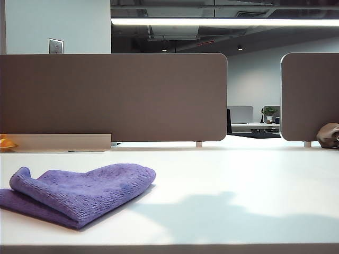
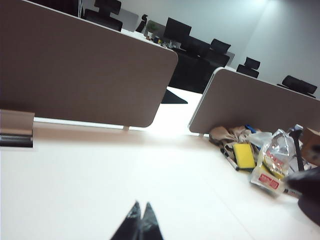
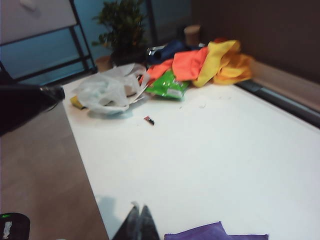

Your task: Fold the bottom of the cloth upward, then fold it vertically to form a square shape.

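The cloth [image 1: 79, 188], a purple fuzzy towel, lies folded over on itself at the front left of the white table [image 1: 238, 180], its upper layer curling over at the left end. Neither arm shows in the exterior view. In the left wrist view my left gripper [image 2: 141, 206] is shut with nothing between its tips, raised over bare table, and the cloth is out of that view. In the right wrist view my right gripper [image 3: 139, 208] is shut and empty, hanging above the table beside a corner of the cloth [image 3: 205, 233], apart from it.
Two brown partition panels [image 1: 114, 95] [image 1: 310, 95] stand along the back. A brownish-grey lump [image 1: 328, 135] sits at the far right. A yellow sponge [image 2: 244, 155] and a plastic packet [image 2: 275, 160] clutter one end; a white bag [image 3: 107, 92] and orange-yellow cloths [image 3: 210, 62] the other.
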